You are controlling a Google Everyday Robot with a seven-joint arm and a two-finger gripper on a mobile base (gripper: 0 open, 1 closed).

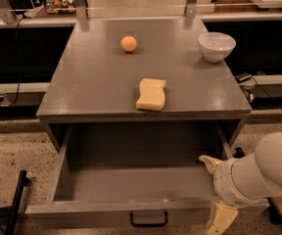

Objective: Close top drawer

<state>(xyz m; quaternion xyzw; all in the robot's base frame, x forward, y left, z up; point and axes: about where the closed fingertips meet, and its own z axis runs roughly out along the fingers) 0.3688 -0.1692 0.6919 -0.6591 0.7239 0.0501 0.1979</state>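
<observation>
The hand (211,195) covers the right front corner of the top drawer (131,182); its lower finger (220,221) runs off-frame.

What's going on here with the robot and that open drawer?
A one-armed robot is set to close the top drawer, which is pulled well out of the grey cabinet. Its tool is at the drawer's front right corner, open, with one finger inside the box and the other in front of the front panel. On the cabinet top sit a yellow sponge, a small orange round object and a white bowl, none being handled.
</observation>
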